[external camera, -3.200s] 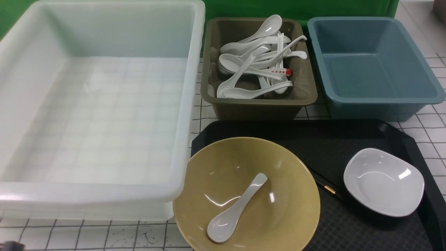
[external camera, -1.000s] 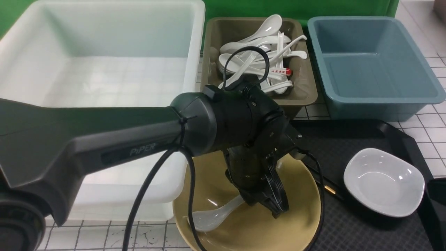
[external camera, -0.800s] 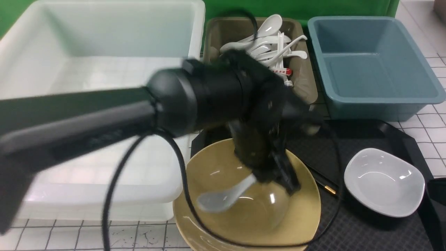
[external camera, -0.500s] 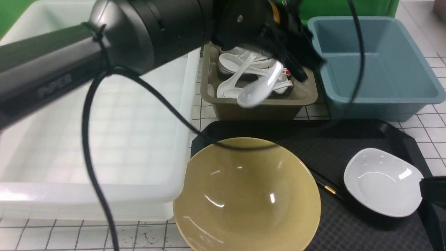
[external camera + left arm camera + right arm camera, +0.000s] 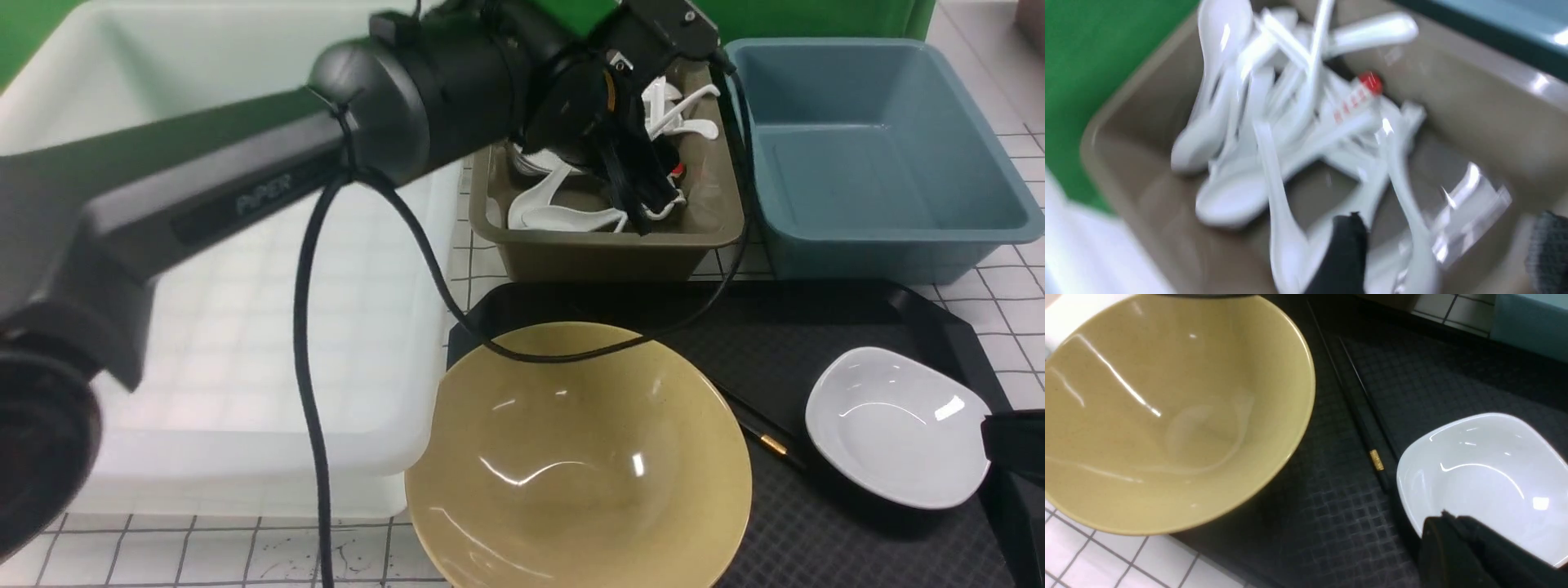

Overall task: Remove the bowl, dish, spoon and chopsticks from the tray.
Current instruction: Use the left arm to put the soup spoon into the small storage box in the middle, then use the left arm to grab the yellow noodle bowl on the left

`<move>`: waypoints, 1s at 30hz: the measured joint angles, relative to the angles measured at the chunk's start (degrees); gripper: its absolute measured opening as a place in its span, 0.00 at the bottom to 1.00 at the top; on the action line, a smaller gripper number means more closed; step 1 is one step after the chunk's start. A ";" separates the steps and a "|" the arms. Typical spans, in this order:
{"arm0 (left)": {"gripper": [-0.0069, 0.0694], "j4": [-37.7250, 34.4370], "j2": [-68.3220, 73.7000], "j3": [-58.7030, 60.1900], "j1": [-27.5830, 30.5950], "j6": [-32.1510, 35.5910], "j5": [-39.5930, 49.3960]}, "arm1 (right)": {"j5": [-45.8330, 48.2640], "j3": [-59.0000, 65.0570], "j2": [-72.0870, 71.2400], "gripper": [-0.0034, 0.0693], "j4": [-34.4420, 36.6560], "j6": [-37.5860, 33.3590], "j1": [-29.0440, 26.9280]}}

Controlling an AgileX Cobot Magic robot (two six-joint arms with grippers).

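The yellow bowl (image 5: 578,457) stands empty on the black tray's (image 5: 824,318) left end, overhanging its rim. Black chopsticks (image 5: 759,433) lie between it and the white dish (image 5: 898,425). My left gripper (image 5: 651,204) hangs open over the olive tub (image 5: 608,245). In the blurred left wrist view its fingers (image 5: 1345,253) stand wide apart, and a white spoon (image 5: 1419,255) lies loose between them among several others. My right gripper (image 5: 1447,522) is shut at the dish's (image 5: 1486,473) near edge and holds nothing. The chopsticks (image 5: 1367,428) and bowl (image 5: 1167,412) lie to its left.
A big translucent white tub (image 5: 229,245) stands at the left beside the tray. An empty blue tub (image 5: 873,155) sits behind the tray at the right, next to the olive tub. The left arm's cable (image 5: 571,351) droops over the bowl's far rim.
The left gripper lifted the spoon out of the bowl, carried it back over the olive tub and opened; the spoon now lies in that tub. The right gripper has moved sideways and slightly down.
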 joint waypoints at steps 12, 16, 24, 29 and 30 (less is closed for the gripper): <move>0.84 -11.60 8.50 -0.60 -3.89 16.85 21.20 | -0.21 0.00 0.00 0.11 0.07 -1.44 0.00; 0.75 -12.67 10.38 -0.60 -3.89 22.39 21.52 | -0.21 0.00 0.00 0.11 0.08 -1.44 0.00; 0.18 -20.42 6.38 -3.33 -3.65 24.75 25.77 | -0.21 0.00 0.00 0.11 0.08 -1.44 0.00; 0.11 -27.48 3.99 -5.46 -2.40 24.57 27.16 | -0.21 0.00 0.00 0.11 0.08 -1.44 0.00; 0.10 -30.15 3.12 -5.52 -1.49 24.57 26.53 | -0.21 0.00 0.00 0.11 0.08 -1.44 0.00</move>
